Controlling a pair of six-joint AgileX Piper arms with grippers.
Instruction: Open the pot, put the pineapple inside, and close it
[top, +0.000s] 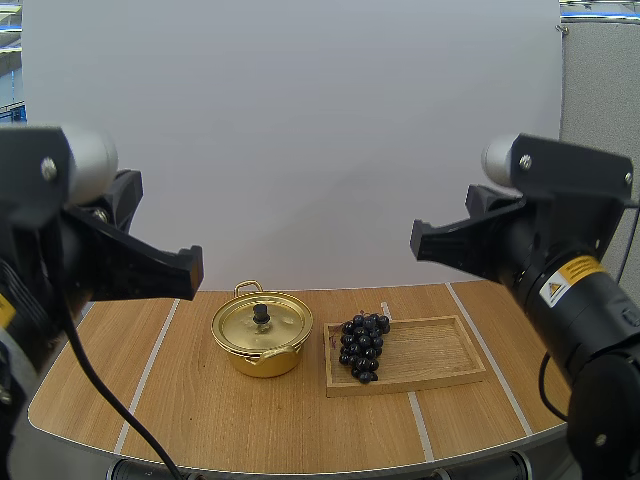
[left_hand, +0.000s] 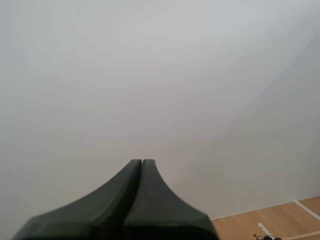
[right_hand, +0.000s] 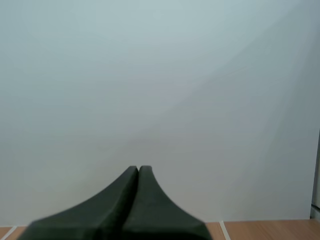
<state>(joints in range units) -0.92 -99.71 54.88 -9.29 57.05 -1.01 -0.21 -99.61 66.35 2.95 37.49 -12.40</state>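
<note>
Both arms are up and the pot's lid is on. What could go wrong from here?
1. The fruit on the wooden tray is a bunch of grapes, not a pineapple; target search may stall.
2. The left gripper and right gripper have fingers shut; descending so could knock the small knob on the lid instead of gripping it.

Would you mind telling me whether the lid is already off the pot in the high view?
No, the lid rests on top of the gold pot, covering its opening.
</note>
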